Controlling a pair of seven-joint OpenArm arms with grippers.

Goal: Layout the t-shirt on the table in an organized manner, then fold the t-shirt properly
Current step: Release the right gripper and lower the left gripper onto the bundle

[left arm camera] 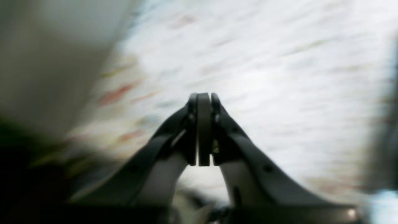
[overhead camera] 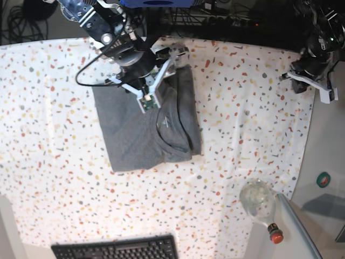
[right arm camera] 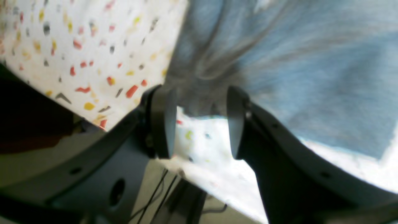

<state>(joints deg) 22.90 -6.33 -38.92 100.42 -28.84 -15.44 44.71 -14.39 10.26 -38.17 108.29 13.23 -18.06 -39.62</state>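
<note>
The grey t-shirt lies rumpled and partly doubled over left of centre on the flecked white table. My right gripper hovers at the shirt's far edge. In the right wrist view this gripper is open. Nothing sits between its pads, and the blurred grey t-shirt lies just beyond them on the table. My left gripper is far off at the table's right edge, away from the shirt. The left wrist view shows its fingers pressed together and empty over the blurred table.
A clear bottle with a red cap lies at the table's lower right corner, partly on a plain grey surface. A black keyboard sits at the near edge. Cables and dark equipment line the far side.
</note>
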